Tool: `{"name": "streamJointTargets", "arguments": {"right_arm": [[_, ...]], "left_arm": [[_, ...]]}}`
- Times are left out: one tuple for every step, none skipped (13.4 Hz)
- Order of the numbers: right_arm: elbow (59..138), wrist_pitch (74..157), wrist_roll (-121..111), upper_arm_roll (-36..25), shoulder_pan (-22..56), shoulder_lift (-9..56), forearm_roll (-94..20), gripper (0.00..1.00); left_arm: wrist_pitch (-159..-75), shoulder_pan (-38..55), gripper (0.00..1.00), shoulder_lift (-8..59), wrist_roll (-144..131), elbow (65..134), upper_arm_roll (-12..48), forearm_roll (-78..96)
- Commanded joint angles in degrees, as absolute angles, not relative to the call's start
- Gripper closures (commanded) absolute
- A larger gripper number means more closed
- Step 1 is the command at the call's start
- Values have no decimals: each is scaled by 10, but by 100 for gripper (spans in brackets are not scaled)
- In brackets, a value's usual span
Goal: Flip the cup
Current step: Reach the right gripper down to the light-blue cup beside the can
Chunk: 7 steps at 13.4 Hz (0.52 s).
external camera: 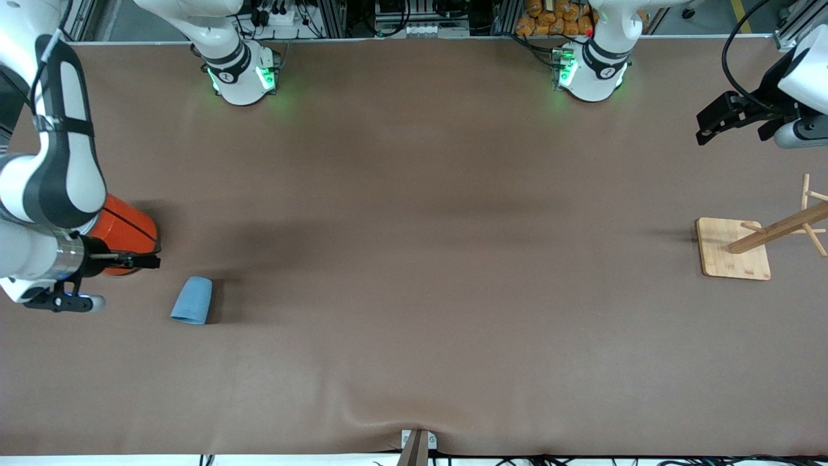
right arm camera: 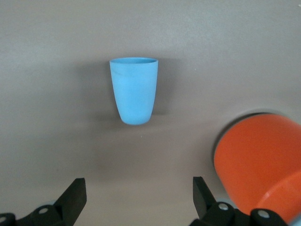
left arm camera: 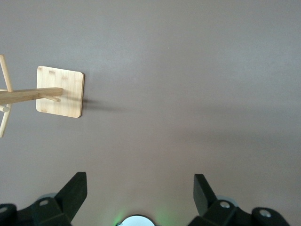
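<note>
The small light-blue cup (external camera: pixel 192 300) lies on its side on the brown table near the right arm's end, its wide mouth toward the front camera. In the right wrist view the cup (right arm camera: pixel 135 90) lies apart from the fingers, with nothing between them. My right gripper (external camera: pixel 147 261) is open and empty, up in the air over the table beside the orange can, short of the cup; it also shows in its wrist view (right arm camera: pixel 138 188). My left gripper (external camera: pixel 702 129) is open and empty, waiting high over the left arm's end; it also shows in its wrist view (left arm camera: pixel 140 186).
A large orange can (external camera: pixel 126 230) stands next to the cup, farther from the front camera, and shows in the right wrist view (right arm camera: pixel 258 160). A wooden peg rack on a square base (external camera: pixel 734 249) stands near the left arm's end and shows in the left wrist view (left arm camera: pixel 60 92).
</note>
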<state>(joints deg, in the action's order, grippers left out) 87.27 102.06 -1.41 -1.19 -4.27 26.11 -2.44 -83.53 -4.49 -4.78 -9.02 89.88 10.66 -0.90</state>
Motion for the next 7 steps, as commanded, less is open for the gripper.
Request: {"name": "streamJointTargets", "arguments": {"right_arm": [[855,1041,-11,-9,-24,280,-12,0],[855,1061,-11,-9,-19,287,-13,0],[855,1081,-11,-9,-11,293,-14,0],[858,1093,-11,-9,-6,298,-13,0],[856,1095,-11,-9,-4,309,-11,0],[854,1099,-12,-10,-10,325,-11,0],[853,1127,-24,-10,-23,343,-18,0]], "left_arm": [[-826,-48,0,-45,-80,891,111,-2],[-826,-47,0,-45,-80,892,111,-2],[-825,-47,0,-46,-80,893,112,-2],[-820,-47,0,-46,-79,892,112,-2],[-817,-47,0,-47,-79,892,112,-2],[-817,-47,0,-47,-79,892,112,-2],[-817,-47,0,-47,-79,892,112,-2]]}}
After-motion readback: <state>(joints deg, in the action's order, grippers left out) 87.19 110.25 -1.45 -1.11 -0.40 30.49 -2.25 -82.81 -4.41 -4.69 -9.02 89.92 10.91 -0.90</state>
